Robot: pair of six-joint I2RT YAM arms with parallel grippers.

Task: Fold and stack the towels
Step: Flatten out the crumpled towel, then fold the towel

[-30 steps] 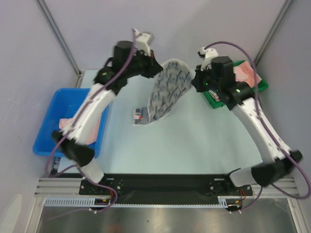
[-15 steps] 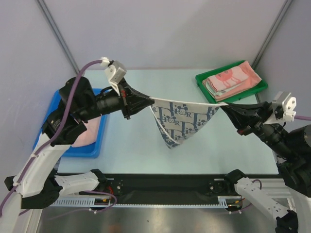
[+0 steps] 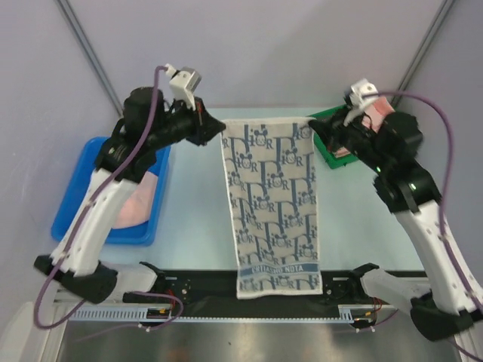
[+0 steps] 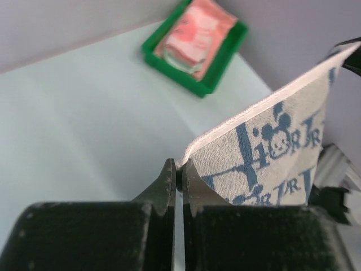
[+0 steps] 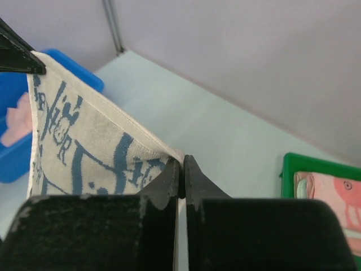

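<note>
A white towel with a blue pattern (image 3: 273,204) hangs spread out flat between my two grippers, its lower edge reaching the near rail. My left gripper (image 3: 220,131) is shut on its top left corner (image 4: 192,151). My right gripper (image 3: 313,128) is shut on its top right corner (image 5: 169,153). Folded salmon-pink towels (image 3: 371,113) lie stacked in the green tray (image 3: 330,160) at the back right; they also show in the left wrist view (image 4: 198,35). Another pink towel (image 3: 139,197) lies in the blue bin (image 3: 75,204) at the left.
A black rail (image 3: 196,283) runs along the near table edge, between the arm bases. Grey walls with metal posts (image 3: 90,53) close the back and sides. The pale table top (image 3: 189,204) lies under the hanging towel.
The patterned towel was hanging in a crumpled point between the grippers; now it hangs full length and flat. Both grippers have moved back and closer together, holding the top corners.
</note>
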